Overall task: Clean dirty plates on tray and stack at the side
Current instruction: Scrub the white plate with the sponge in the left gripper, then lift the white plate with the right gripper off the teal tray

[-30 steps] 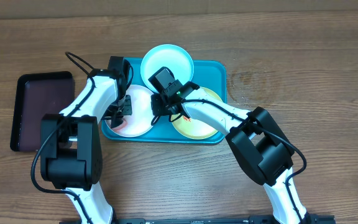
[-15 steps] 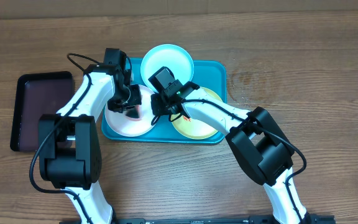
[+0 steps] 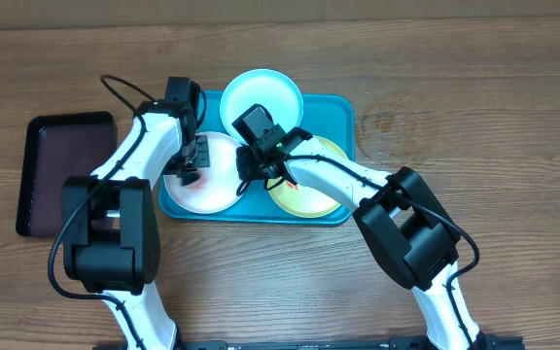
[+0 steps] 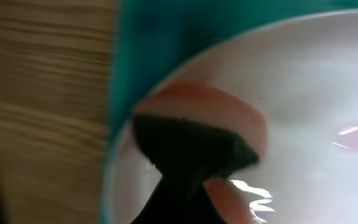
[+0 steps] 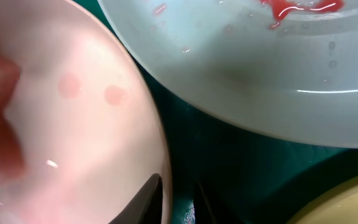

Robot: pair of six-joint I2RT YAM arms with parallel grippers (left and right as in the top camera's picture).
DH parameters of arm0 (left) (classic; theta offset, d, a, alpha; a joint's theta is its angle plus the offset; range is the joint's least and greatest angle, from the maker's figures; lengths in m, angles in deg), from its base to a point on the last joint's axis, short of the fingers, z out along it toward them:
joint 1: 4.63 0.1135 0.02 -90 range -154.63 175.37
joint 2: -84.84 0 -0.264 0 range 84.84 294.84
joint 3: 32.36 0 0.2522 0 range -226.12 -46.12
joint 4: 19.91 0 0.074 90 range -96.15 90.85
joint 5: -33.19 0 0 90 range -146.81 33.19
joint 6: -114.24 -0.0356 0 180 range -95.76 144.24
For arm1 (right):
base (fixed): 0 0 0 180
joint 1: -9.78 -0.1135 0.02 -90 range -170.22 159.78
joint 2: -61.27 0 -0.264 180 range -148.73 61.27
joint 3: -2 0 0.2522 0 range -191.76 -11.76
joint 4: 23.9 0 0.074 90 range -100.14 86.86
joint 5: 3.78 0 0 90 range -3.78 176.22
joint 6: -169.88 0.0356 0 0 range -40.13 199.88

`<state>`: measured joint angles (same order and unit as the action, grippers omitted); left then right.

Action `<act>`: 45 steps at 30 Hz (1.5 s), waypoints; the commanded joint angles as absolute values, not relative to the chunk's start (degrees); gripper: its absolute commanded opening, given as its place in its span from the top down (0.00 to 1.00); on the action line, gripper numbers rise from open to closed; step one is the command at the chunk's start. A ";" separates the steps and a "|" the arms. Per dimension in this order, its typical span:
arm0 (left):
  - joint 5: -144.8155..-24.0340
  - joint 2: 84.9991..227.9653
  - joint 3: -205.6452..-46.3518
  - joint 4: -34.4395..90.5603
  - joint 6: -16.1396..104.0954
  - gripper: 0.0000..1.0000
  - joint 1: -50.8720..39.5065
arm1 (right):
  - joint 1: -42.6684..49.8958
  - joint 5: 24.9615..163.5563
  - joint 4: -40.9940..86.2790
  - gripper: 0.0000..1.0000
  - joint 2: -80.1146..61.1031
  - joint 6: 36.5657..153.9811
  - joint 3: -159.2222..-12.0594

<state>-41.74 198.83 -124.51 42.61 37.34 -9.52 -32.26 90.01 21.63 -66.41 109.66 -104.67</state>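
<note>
Both arms are over the turquoise tray (image 3: 333, 112) in the middle of the wooden table (image 3: 474, 97), and all the action is on the white plate (image 3: 212, 190) at the tray's left end. The left gripper (image 3: 191, 170) is down on that plate, clenched tight. In the blurred left wrist view a dark lump (image 4: 191, 149) at its tip presses on the plate's surface, right on a broad red smear (image 4: 197, 102) near the rim. Whether that lump is the fingertips or something they hold cannot be told.

The right gripper (image 3: 251, 175) works the same plate from the other side. Its fingers (image 5: 151, 196) are drawn in narrow on the white plate's right rim, one inside the edge and one outside over the tray floor, not yet closed on it.

Behind them sits the light blue plate (image 3: 261, 92), hanging over the tray's far rim, with a wet red streak (image 5: 297, 7) showing in the right wrist view. The yellow-green plate (image 3: 314, 199) lies at the tray's right end, partly under the right arm. Off to the left, apart from the tray, a dark maroon tray (image 3: 66, 175) rests on the table.
</note>
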 commanded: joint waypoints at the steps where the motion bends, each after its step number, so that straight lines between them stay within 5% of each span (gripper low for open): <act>1: -24.73 200.23 -124.38 43.44 36.23 0.96 -9.37 | -32.00 89.26 21.60 0.81 -66.89 109.48 -105.74; 11: -23.25 198.98 -132.69 52.84 41.50 0.96 -10.04 | -32.00 89.26 21.41 0.85 -66.80 109.46 -105.76; 20: -61.23 195.22 -136.91 50.56 41.26 0.96 -9.78 | -32.00 89.29 21.36 0.86 -66.69 109.48 -106.02; 23: -65.06 197.02 -135.27 50.43 40.51 0.96 -10.39 | -32.00 89.53 21.19 0.85 -66.67 109.50 -106.02; 31: -61.87 202.94 -132.12 47.74 40.51 0.96 -10.26 | -31.98 90.34 21.47 0.85 -66.67 109.48 -106.02; 45: -24.27 202.57 -133.95 56.94 46.15 0.96 -9.80 | -32.00 90.34 21.87 0.89 -66.67 107.71 -106.02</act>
<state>-37.80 203.51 -132.25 54.98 42.13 -10.24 -32.24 90.51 21.65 -66.43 108.34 -104.67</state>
